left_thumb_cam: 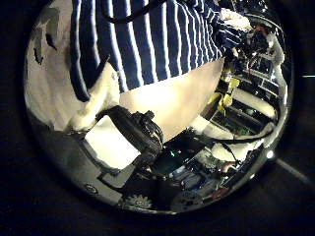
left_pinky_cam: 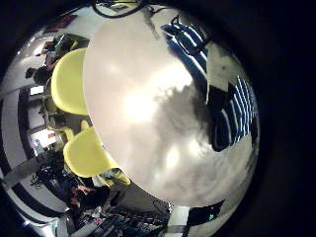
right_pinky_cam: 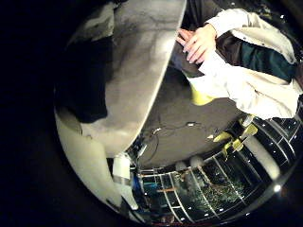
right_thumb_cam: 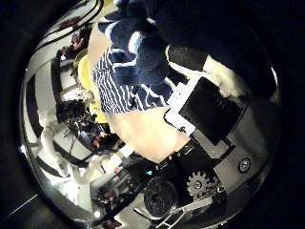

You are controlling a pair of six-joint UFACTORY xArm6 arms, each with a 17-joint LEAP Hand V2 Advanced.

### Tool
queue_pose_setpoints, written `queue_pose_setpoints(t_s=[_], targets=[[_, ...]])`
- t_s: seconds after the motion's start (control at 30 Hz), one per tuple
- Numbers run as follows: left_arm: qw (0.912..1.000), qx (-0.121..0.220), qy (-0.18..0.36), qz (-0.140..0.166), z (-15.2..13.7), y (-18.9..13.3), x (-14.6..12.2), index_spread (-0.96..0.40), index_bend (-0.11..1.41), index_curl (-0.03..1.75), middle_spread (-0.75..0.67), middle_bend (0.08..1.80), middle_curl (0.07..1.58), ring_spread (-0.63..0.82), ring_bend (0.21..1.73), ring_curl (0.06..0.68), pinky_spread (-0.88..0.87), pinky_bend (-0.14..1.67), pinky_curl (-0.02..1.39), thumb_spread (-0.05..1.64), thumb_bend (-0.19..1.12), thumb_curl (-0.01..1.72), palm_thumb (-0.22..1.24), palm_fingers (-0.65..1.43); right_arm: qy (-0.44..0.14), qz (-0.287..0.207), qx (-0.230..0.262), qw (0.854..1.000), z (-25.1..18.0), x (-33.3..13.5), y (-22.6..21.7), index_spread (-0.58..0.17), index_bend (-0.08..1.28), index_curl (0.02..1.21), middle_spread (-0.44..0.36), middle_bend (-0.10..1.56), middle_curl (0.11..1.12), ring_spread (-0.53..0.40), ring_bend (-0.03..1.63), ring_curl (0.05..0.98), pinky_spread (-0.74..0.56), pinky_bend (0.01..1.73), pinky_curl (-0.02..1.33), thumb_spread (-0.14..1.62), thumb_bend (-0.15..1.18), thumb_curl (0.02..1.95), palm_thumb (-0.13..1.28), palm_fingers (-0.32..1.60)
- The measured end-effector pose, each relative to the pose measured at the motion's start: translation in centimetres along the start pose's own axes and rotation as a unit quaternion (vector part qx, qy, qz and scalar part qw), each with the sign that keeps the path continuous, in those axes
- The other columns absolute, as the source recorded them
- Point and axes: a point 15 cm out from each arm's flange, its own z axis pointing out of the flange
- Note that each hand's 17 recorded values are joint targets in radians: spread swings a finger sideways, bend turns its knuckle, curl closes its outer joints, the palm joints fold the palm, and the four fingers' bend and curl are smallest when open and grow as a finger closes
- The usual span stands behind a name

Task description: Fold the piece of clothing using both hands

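The striped piece of clothing (left_thumb_cam: 148,39) fills much of the left thumb side palm view, close to the palm and lifted off the round table (left_pinky_cam: 148,109). My left hand (left_thumb_cam: 138,130) curls a finger at the cloth's hem beside a sleeve (left_thumb_cam: 91,84). From the left little finger side, the striped cloth (left_pinky_cam: 212,64) runs along one side of the table top far below. My right hand (right_thumb_cam: 205,105) has a fingertip (right_thumb_cam: 189,57) pressed into the bunched striped cloth (right_thumb_cam: 133,76), which hangs from it over the table (right_thumb_cam: 157,129). A dark fold of cloth (right_pinky_cam: 85,80) lies by the table's edge.
Two chairs (left_pinky_cam: 69,79) (left_pinky_cam: 89,153) stand at the table's rim. Room clutter and shelving (right_pinky_cam: 189,180) lie beyond the table's edge (right_pinky_cam: 95,156).
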Motion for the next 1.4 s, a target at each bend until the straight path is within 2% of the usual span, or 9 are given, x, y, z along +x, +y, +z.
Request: queue_pose_setpoints(t_s=[0.23,0.43,0.73,1.03,1.17,1.2,1.23,1.33,1.4], targets=[[0.9999,0.005,0.012,-0.003,2.3,-0.2,0.6,-0.21,0.19,0.62,-0.11,0.20,0.57,-0.27,0.86,0.381,-0.53,0.75,0.71,1.25,-0.01,0.40,0.61,0.40,-0.012,0.000,-0.007,1.000,-1.9,-0.9,2.1,-0.284,1.00,0.75,-0.113,1.29,0.69,-0.184,1.41,0.597,-0.21,1.24,0.81,1.06,0.10,0.71,1.01,1.17],[0.9996,0.023,0.013,-0.009,0.0,0.6,-0.1,-0.21,0.19,0.61,-0.11,0.21,0.56,-0.27,0.86,0.380,-0.53,0.74,0.71,1.26,-0.01,0.40,0.61,0.41,-0.015,-0.043,0.002,0.999,-6.2,-6.6,3.2,-0.282,1.01,0.76,-0.111,1.31,0.68,-0.184,1.41,0.603,-0.21,1.23,0.83,1.07,0.08,0.76,1.02,1.16],[0.9958,0.064,0.024,-0.061,-6.3,7.4,-7.0,-0.22,0.19,0.61,-0.13,0.19,0.55,-0.29,0.85,0.378,-0.54,0.73,0.72,1.26,-0.01,0.39,0.61,0.44,-0.018,-0.181,0.022,0.983,-9.4,-26.3,6.0,-0.285,1.01,0.76,-0.115,1.31,0.67,-0.183,1.42,0.604,-0.21,1.21,0.85,1.06,0.07,0.83,1.05,1.17],[0.9894,0.071,0.037,-0.121,-3.9,15.5,-11.5,-0.25,0.19,0.60,-0.18,0.20,0.55,-0.35,0.88,0.389,-0.58,0.74,0.72,1.26,-0.01,0.40,0.61,0.50,0.012,-0.229,0.047,0.972,-1.6,-40.2,1.2,-0.289,0.95,0.75,-0.120,1.31,0.65,-0.190,1.43,0.595,-0.23,1.18,0.85,1.07,-0.03,0.85,0.91,1.16],[0.9887,0.075,0.035,-0.125,-3.6,17.4,-11.5,-0.26,0.18,0.60,-0.21,0.20,0.56,-0.37,0.88,0.391,-0.60,0.75,0.72,1.26,-0.01,0.40,0.60,0.52,0.012,-0.237,0.056,0.970,2.3,-42.5,-1.8,-0.292,0.56,0.69,-0.148,1.17,0.60,-0.206,1.43,0.569,-0.38,1.12,0.77,1.10,-0.04,0.79,0.77,0.84],[0.9881,0.078,0.034,-0.128,-3.6,17.9,-11.5,-0.26,0.18,0.60,-0.21,0.20,0.55,-0.38,0.88,0.390,-0.61,0.75,0.72,1.26,-0.01,0.40,0.60,0.52,0.010,-0.236,0.055,0.970,2.4,-42.4,-2.0,-0.296,0.43,0.67,-0.151,1.04,0.57,-0.209,1.42,0.574,-0.38,1.19,0.79,1.10,-0.04,0.77,0.75,0.54],[0.9877,0.081,0.032,-0.130,-3.6,18.4,-11.4,-0.26,0.19,0.60,-0.22,0.20,0.55,-0.38,0.88,0.390,-0.61,0.75,0.72,1.26,-0.01,0.40,0.61,0.52,0.008,-0.235,0.055,0.970,2.3,-41.9,-2.2,-0.309,0.36,0.64,-0.169,0.96,0.55,-0.210,1.41,0.571,-0.38,1.23,0.78,1.11,-0.03,0.75,0.73,0.47],[0.9865,0.091,0.029,-0.133,-3.7,19.5,-10.9,-0.27,0.19,0.60,-0.23,0.20,0.55,-0.38,0.88,0.391,-0.62,0.75,0.72,1.26,-0.01,0.40,0.61,0.54,0.004,-0.250,0.058,0.966,1.5,-41.2,-2.3,-0.341,0.28,0.57,-0.187,0.75,0.48,-0.153,1.27,0.523,-0.25,1.21,0.79,1.12,-0.03,0.72,0.70,0.12],[0.9858,0.096,0.028,-0.135,-3.8,20.1,-10.7,-0.28,0.19,0.60,-0.23,0.19,0.55,-0.39,0.88,0.392,-0.62,0.76,0.72,1.26,-0.01,0.40,0.61,0.55,-0.006,-0.259,0.056,0.964,0.7,-40.8,-1.7,-0.373,0.28,0.52,-0.115,0.62,0.42,-0.046,1.11,0.455,-0.07,1.16,0.76,1.12,-0.02,0.70,0.69,-0.01]])
